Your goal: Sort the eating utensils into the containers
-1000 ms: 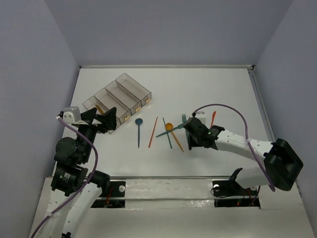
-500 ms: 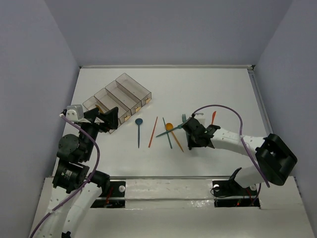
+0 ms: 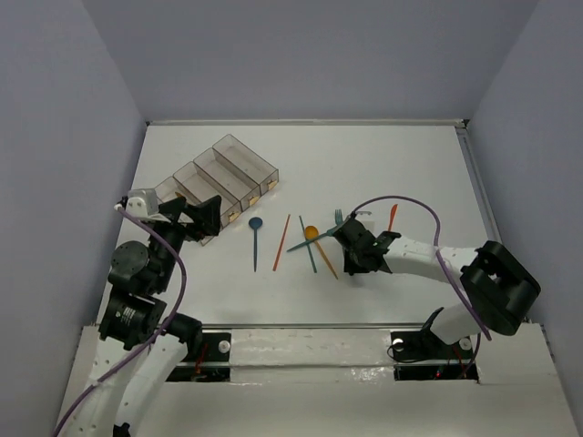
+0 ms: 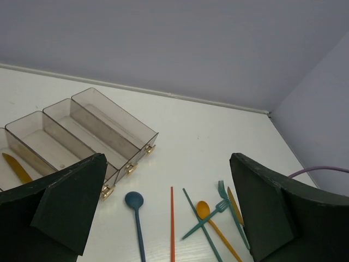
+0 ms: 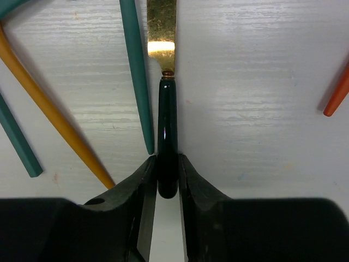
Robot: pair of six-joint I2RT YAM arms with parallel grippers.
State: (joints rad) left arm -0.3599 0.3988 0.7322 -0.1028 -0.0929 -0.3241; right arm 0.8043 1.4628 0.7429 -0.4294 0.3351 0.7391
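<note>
Trouble sits by your right hand (image 5: 166, 177), closed on the tail of the dark-handled knife (image 5: 167, 109) flat on the counter (image 5: 256, 153): the teal handle (image 5: 136, 71) lies just beside, so lifting could drag it, or the knife could pivot loose

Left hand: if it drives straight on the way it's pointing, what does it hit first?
Likely the far wall: the left hand points about level, so it would pass over the blue spoon and the red stick. The bins sit left of that line. The hand is well above the table.
</note>
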